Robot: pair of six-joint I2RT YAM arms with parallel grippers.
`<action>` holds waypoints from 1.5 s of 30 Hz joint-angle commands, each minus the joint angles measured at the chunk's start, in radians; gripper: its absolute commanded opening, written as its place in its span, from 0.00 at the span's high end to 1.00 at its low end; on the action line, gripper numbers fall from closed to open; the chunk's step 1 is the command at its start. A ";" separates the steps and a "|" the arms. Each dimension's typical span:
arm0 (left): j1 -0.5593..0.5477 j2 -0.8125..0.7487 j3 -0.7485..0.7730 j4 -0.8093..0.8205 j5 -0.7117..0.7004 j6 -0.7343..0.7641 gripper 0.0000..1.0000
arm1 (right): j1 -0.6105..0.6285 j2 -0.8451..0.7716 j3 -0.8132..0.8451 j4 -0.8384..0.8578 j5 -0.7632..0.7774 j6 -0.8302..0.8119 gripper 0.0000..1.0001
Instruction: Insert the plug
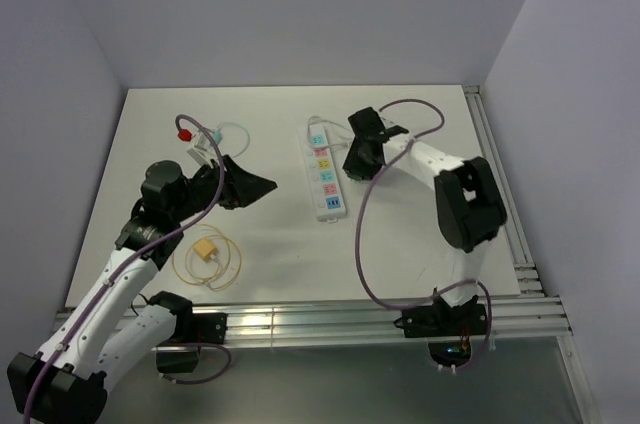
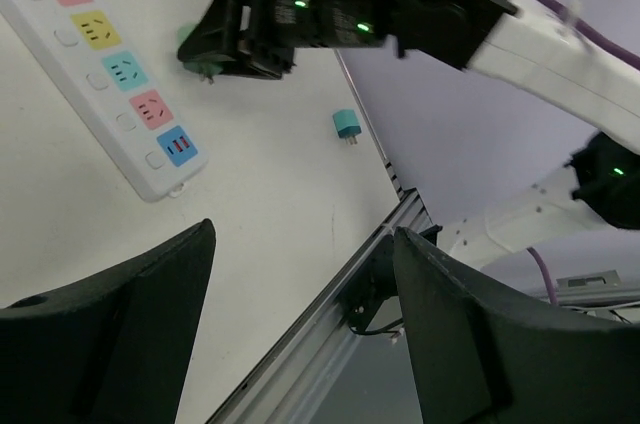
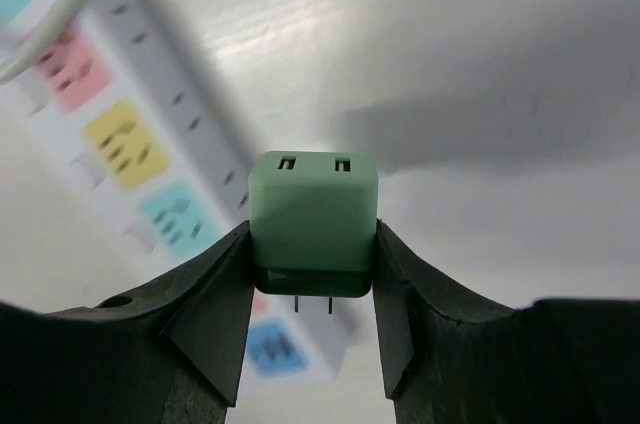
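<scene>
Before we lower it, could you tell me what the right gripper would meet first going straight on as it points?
Most likely the bare table just right of the power strip: the green plug in the right gripper is held over it. Depth is unclear; the strip's edge is possible.

Power strip (image 1: 325, 172) mid-table, right claw (image 1: 354, 164) just beside it, left claw (image 1: 262, 186) opposite, yellow adapter (image 1: 207, 250) lower left

Bare table (image 1: 290, 254) lies at 6 o'clock of the power strip (image 1: 325, 177); a coiled cable (image 1: 228, 266) (yellow plug (image 1: 206, 250) inside) sits at 8 o'clock, the left gripper (image 1: 262, 187) at 9.
</scene>
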 commanded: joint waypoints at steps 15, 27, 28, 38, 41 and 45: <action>-0.331 -0.048 -0.172 0.400 -0.357 0.123 0.05 | 0.439 -0.731 -0.357 0.257 0.089 0.786 1.00; -0.416 -0.092 -0.218 0.437 -0.441 0.113 0.12 | 0.649 -0.774 -0.342 0.248 0.299 0.948 0.99; -0.423 -0.092 -0.218 0.438 -0.449 0.117 0.12 | 0.667 -0.773 -0.337 0.251 0.308 0.953 0.99; -0.459 -0.051 -0.195 0.391 -0.493 0.114 0.27 | 0.735 -0.783 -0.299 0.265 0.345 0.945 0.96; -0.460 -0.052 -0.192 0.384 -0.513 0.100 0.34 | 0.758 -0.783 -0.292 0.265 0.345 0.947 0.96; -0.459 -0.072 -0.198 0.380 -0.530 0.086 0.57 | 0.784 -0.791 -0.297 0.273 0.351 0.936 0.90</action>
